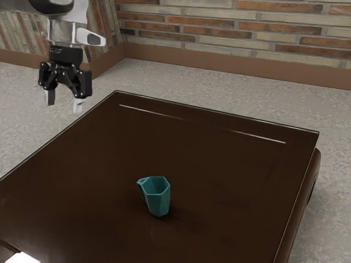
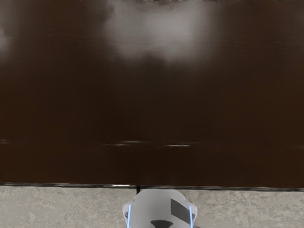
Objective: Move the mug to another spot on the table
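mug (image 1: pixel 155 195), teal, upright on a dark table (image 1: pixel 230 164).
gripper (image 1: pixel 64 104) hangs well apart from the mug, up toward the exterior view's left, spread wide and holding nothing.

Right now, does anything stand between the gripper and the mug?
Nothing visible. The open gripper hangs at the exterior view's upper left; only bare table lies between it and the upright mug.
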Controlling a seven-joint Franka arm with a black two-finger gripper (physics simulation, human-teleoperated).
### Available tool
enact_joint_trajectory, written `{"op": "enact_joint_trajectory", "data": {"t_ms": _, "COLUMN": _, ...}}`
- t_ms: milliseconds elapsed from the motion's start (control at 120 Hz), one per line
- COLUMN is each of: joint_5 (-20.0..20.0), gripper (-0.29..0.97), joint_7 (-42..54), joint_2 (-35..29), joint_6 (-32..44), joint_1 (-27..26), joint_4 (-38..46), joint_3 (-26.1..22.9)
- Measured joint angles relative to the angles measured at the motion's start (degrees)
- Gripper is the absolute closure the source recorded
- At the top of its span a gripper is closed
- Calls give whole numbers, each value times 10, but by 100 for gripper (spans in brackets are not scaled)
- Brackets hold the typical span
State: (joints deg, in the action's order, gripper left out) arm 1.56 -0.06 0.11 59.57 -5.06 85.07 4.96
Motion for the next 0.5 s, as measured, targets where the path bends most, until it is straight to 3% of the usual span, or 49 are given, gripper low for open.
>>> {"op": "enact_joint_trajectory", "data": {"t_ms": 200, "joint_5": 2, "gripper": 0, "joint_7": 0, "joint_2": 0, "joint_6": 174, "joint_1": -1, "joint_4": 10, "joint_3": 1}}
{"op": "enact_joint_trajectory", "data": {"t_ms": 367, "joint_5": 7, "gripper": 0, "joint_7": 15, "joint_2": -19, "joint_6": 219, "joint_1": 4, "joint_4": 12, "joint_3": -5}}
{"op": "enact_joint_trajectory", "data": {"t_ms": 500, "joint_5": 0, "gripper": 0, "joint_7": 85, "joint_2": -32, "joint_6": 252, "joint_1": 12, "joint_4": 38, "joint_3": -21}}
